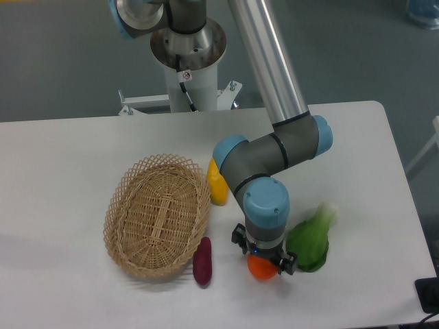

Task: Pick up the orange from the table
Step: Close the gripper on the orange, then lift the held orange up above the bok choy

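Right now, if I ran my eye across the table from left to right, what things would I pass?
Wicker basket → purple sweet potato → yellow fruit → orange under the gripper → leafy green vegetable.

Orange (262, 269): small, round, bright orange, smooth-looking skin. Only its lower and front portion is visible; the upper part is covered by the arm's wrist, so any stem dimple cannot be seen. It appears against the table (62, 151), toward the front edge and right of the middle, well in from the front right corner. Whether it rests fully on the surface or is slightly raised cannot be told from this view.

Table: large, flat, white, matte top with rounded corners at the right. Its back edge runs across the upper middle of the view; the front edge is cut off at the bottom.
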Controlling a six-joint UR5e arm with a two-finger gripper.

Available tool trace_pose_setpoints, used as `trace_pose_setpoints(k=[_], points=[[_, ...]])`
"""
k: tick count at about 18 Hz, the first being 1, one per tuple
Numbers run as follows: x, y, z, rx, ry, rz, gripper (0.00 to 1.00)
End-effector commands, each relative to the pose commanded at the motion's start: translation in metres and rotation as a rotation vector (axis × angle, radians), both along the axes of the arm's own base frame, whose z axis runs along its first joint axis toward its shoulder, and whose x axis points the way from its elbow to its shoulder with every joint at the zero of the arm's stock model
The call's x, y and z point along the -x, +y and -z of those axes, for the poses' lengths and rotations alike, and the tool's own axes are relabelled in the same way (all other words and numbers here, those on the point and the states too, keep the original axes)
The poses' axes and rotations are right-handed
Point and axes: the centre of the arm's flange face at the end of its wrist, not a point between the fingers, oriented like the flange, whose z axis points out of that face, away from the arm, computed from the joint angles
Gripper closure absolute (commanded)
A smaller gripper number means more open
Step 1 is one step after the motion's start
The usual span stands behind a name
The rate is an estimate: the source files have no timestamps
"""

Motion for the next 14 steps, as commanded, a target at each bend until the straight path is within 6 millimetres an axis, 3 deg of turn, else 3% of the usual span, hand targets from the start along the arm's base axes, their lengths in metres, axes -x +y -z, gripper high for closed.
trace_pose_setpoints(k=[2, 9, 14], points=[[-0.001, 0.002, -0.006, -0.007, 0.006, 0.002, 0.61], [-0.001, -0.01, -0.056, -0.078, -0.01, -0.007, 0.62], [0.016, -0.048, -0.099, -0.068, -0.055, -0.01, 0.61]])
